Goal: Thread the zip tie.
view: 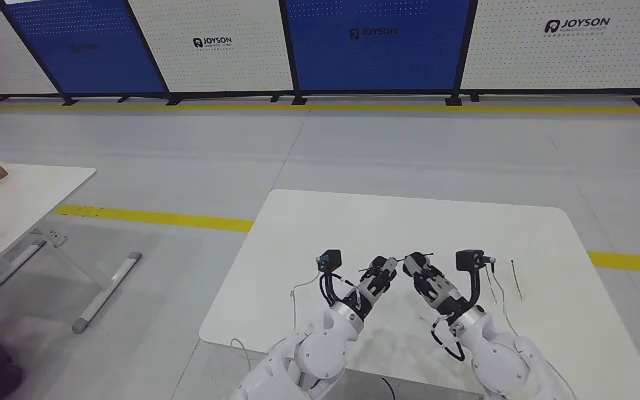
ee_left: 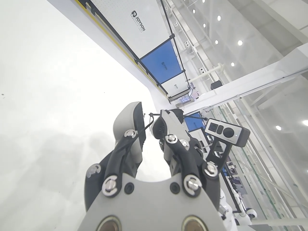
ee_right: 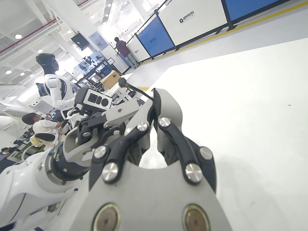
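Observation:
A thin black zip tie (ee_right: 136, 89) juts from my right gripper (ee_right: 155, 95), which is shut on its strap, with the square head free beyond the fingertips. In the top view both grippers meet above the near middle of the white table (view: 330, 230), the left gripper (view: 380, 268) tip to tip with the right gripper (view: 410, 263). In the left wrist view the zip tie (ee_left: 145, 126) runs from its head down between the fingers of my left gripper (ee_left: 150, 111). These stand almost together on it. The right gripper (ee_left: 179, 115) is just behind.
Two spare zip ties (view: 516, 277) lie on the table beyond the right arm, near the right edge. A second white table (view: 40, 190) stands off to the left across the floor. Blue and white panels line the far side.

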### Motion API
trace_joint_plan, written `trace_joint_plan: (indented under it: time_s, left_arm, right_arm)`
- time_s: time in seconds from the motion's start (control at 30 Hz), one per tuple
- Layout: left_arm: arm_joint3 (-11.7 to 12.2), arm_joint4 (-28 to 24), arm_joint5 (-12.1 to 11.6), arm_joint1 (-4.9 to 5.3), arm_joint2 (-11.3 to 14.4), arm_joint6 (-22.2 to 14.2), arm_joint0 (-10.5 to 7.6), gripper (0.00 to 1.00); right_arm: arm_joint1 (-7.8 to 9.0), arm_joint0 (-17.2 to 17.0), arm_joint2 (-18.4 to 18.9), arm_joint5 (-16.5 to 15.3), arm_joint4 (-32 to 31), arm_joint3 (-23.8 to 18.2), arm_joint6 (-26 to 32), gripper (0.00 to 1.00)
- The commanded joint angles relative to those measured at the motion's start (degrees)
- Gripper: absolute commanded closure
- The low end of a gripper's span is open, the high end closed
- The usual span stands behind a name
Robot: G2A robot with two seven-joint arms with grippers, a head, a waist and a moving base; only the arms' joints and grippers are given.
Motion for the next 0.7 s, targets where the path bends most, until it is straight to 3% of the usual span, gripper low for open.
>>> trace_joint_plan:
  time_s: [0.0,0.53,0.67]
  left_arm:
    - [0.0,0.0,0.0,-0.02,0.0,0.0,-0.05,1.0]
    - [0.0,-0.1,-1.7,-0.1,-0.4,-1.3,-0.01,1.0]
    - [-0.1,-0.2,-2.0,-0.08,-0.5,-1.8,0.04,1.0]
  right_arm:
    - [0.0,0.0,0.0,-0.1,-0.1,0.0,-0.1,1.0]
    - [0.02,0.5,0.1,-0.8,1.5,0.4,2.4,1.0]
    - [-0.03,0.6,0.3,-1.1,5.4,0.9,4.3,1.0]
